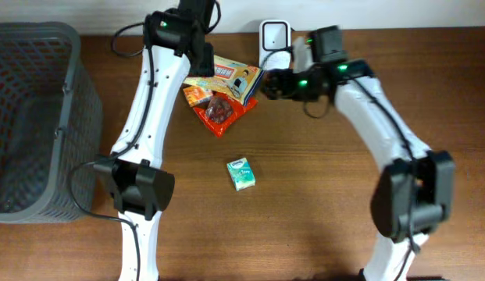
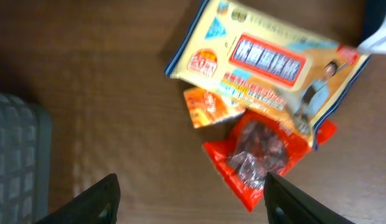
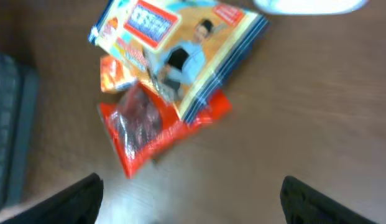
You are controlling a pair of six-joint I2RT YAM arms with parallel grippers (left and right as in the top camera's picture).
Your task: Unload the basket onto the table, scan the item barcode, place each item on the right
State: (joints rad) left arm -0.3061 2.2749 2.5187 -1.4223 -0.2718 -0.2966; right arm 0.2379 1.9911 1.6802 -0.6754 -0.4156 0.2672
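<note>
A yellow and blue packet lies flat on the table, on top of a red snack bag and a small orange packet. The white scanner stands just behind them at the table's back edge. My left gripper hovers open over the left edge of the pile, holding nothing. My right gripper is open too and empty, above the table near the same pile. In the overhead view both grippers flank the pile, left and right.
A small green and white box lies alone mid-table. A grey mesh basket fills the left side and shows at the left edge of the wrist views. The scanner's white base shows in the right wrist view.
</note>
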